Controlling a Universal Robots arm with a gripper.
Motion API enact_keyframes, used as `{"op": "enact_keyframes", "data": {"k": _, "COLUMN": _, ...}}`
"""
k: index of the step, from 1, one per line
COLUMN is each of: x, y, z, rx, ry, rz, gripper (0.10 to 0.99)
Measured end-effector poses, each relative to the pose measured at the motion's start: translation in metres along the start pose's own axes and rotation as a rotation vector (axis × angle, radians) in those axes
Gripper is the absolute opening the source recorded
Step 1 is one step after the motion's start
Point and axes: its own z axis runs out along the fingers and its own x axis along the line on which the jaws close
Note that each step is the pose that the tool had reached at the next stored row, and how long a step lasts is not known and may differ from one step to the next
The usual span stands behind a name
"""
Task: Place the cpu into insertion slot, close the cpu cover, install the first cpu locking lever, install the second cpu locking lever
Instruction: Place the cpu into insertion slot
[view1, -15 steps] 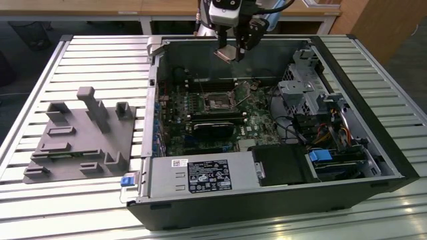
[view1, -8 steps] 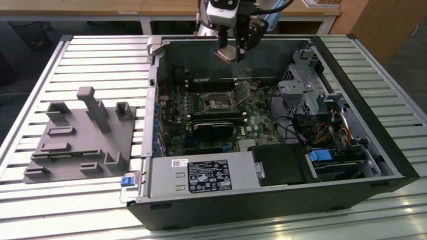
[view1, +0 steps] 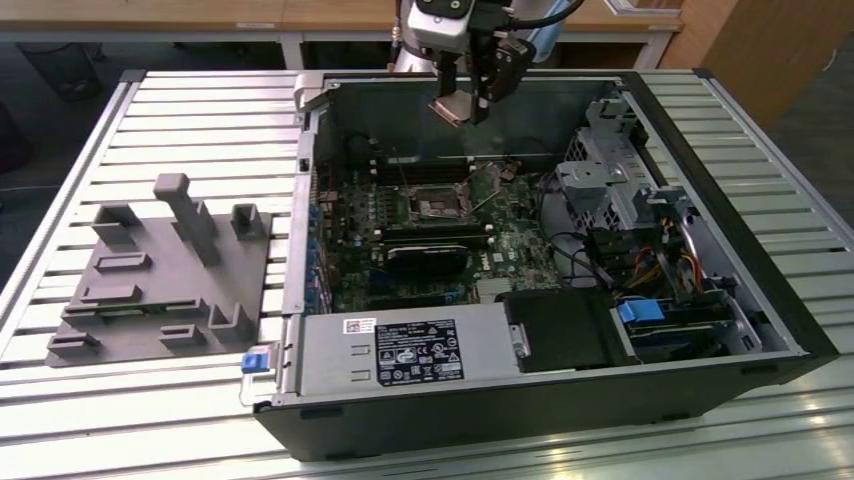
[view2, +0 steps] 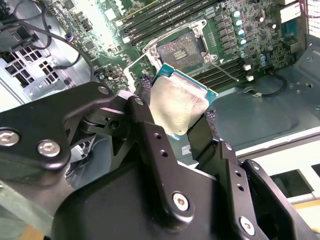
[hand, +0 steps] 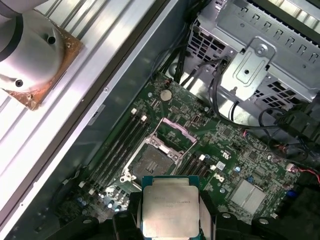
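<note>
The cpu (hand: 171, 207) was gripped in the jaws above the open slot (hand: 152, 160): placement step, square alignment judged needed.

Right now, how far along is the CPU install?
Done: the cpu is picked up, gripped in the tool. In hand: it is held above the board. The insertion slot is empty and the cpu cover stands open. Seating the chip, closing the cover and both locking steps remain.

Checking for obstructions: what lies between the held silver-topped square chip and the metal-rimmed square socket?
Nothing but air, in the first wrist view: the silver-topped square chip hangs apart from the metal-rimmed square socket.
</note>
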Motion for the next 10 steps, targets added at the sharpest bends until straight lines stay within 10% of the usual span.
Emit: {"op": "enact_keyframes", "data": {"k": 10, "x": 0.0, "y": 0.0, "z": 0.0001, "rx": -0.001, "ry": -0.0043, "rz": 0.048, "gripper": 0.541}}
